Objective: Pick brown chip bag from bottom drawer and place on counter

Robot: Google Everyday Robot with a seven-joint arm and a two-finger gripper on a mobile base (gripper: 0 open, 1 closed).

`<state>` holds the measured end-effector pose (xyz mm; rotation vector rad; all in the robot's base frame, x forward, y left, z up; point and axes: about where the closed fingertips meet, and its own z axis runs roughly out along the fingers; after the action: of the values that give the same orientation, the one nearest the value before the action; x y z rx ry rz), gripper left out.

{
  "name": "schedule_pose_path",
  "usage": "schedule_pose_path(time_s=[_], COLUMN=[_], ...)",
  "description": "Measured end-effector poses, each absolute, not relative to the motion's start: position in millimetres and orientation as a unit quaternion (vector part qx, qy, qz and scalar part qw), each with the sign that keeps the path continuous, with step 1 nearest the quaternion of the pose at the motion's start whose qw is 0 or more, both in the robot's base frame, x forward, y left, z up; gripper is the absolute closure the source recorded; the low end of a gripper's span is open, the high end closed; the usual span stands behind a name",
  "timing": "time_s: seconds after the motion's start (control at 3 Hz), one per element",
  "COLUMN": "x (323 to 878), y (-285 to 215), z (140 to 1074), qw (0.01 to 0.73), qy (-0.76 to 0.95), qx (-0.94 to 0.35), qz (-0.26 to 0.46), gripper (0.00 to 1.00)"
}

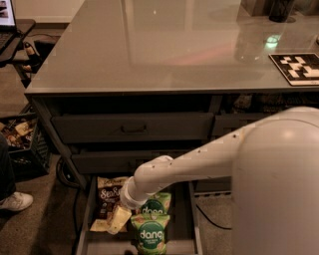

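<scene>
The brown chip bag (105,193) lies at the back left of the open bottom drawer (192,225), a tan bag with a dark panel and white script. My arm reaches down from the right into the drawer. The gripper (119,218) is a cream wedge over the bag's lower right edge and hides that part of it. The glossy grey counter (164,50) spreads above the drawer cabinet.
Two green "dang" bags (151,234) lie in the drawer right of the gripper. A black-and-white tag board (297,67) and a dark cup (280,10) sit on the counter's right. Closed drawer fronts with a bar handle (133,128) are above. A crate (20,137) and a shoe (15,201) are at the left.
</scene>
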<state>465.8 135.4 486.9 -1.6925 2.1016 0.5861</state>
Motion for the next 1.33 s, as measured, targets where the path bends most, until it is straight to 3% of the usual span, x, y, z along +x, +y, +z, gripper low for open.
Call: schedule_pose_path(time_s=[0.33,0.67,1.33], x=[489.5,512.3,517.0], y=[134.0,136.7,151.4], z=[451.0,386.0,354.2], qw=[0.191,0.171,0.178], qy=[0.757,0.775,0.775], qx=[-0.599,-0.581,-0.577], qz=[0.176,0.181,0.188], gripper=[0.0,0.0,0.0])
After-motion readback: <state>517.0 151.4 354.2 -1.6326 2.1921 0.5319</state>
